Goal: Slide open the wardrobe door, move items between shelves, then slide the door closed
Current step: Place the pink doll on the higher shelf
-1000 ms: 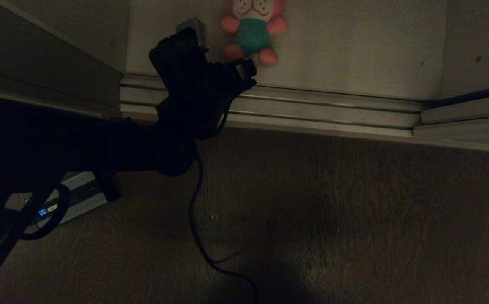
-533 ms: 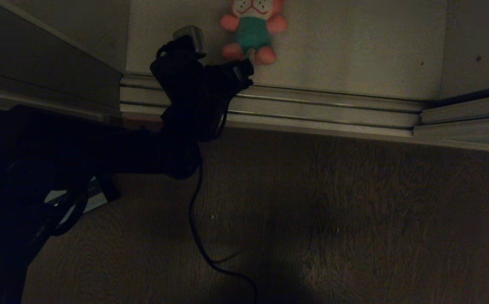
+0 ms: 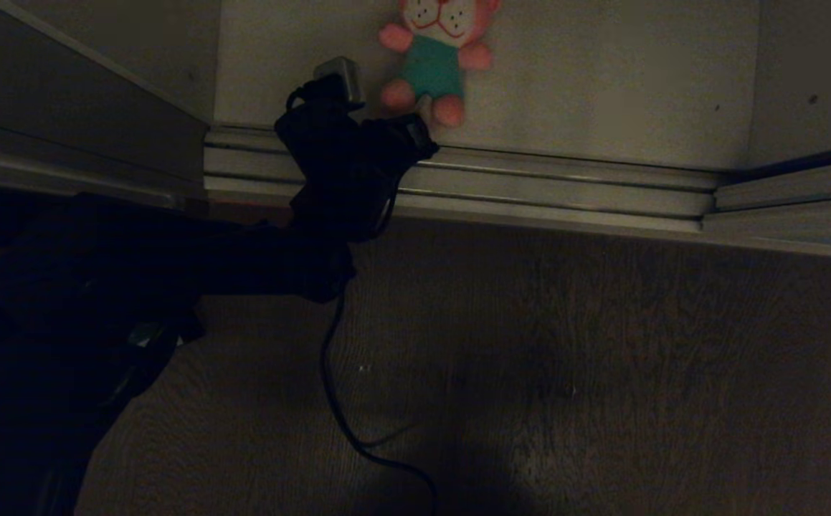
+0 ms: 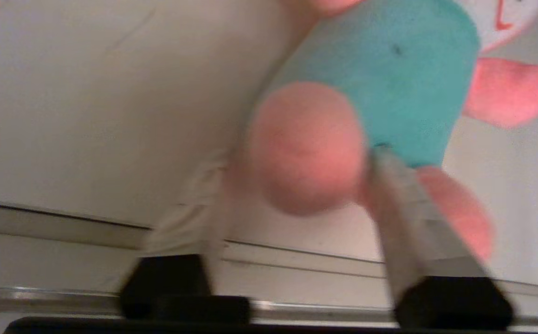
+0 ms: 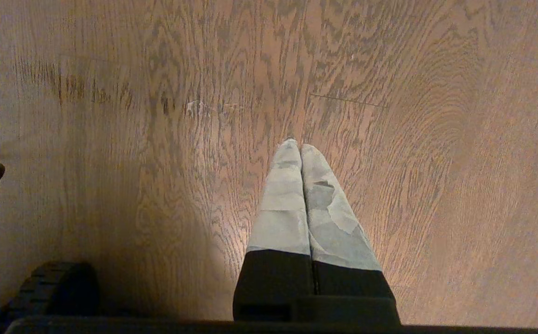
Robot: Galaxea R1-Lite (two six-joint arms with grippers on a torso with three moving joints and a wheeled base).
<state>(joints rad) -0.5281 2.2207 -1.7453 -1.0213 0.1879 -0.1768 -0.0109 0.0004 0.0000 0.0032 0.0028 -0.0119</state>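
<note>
Left claw (image 4: pixel 296 185) straddling pink plush toy's (image 4: pixel 380 83) foot, visible only from left wrist; about as close as before. Right claw (image 5: pixel 300 150) clenched above floor (image 5: pixel 111 116).

Head view: very dim and underexposed, the left arm (image 3: pixel 171 265) a near-black silhouette, the wood-grain floor (image 3: pixel 601 373) murky with a darker shadow patch low at centre; only the pale shelf (image 3: pixel 601 79) and pink plush toy (image 3: pixel 435 61) read clearly. Left wrist view: brighter, warm-toned, with motion blur smearing the fingers (image 4: pixel 403 218) and the toy's foot. Right wrist view: sharp, evenly lit, a soft shadow beside the fingers (image 5: pixel 287 199).
</note>
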